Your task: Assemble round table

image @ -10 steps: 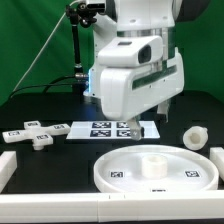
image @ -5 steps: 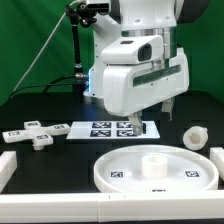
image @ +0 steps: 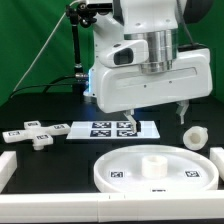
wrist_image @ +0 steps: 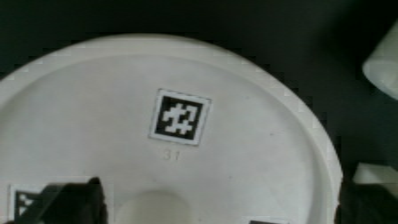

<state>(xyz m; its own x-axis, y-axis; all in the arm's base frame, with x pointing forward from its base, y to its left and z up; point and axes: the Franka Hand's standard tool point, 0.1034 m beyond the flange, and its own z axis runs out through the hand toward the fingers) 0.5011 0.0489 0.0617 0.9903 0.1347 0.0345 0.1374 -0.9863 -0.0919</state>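
The large round disc (image: 120, 172) lies flat at the front of the table, with a raised hub (image: 153, 163) at its centre. The short cylinder leg (image: 194, 136) lies on its side to the exterior view's right of it. The cross-shaped foot piece (image: 33, 134) lies at the left. My gripper (image: 155, 114) hangs above the disc's far edge, open and empty, with its fingertips (image: 182, 113) spread wide. The wrist view looks down on the disc (wrist_image: 231, 70) and one of its tags (wrist_image: 180, 115). My gripper (wrist_image: 217, 205) straddles the faint hub, and its dark fingers (wrist_image: 71, 203) are far apart.
The marker board (image: 85, 127) lies behind the disc, partly under the arm. White border rails run at the front, the left and the right (image: 217, 160). A green backdrop and a dark stand (image: 80, 60) are behind.
The wrist has turned about its vertical axis, so the gripper body now faces the camera broadside with both fingers showing apart. The parts on the table have not moved.
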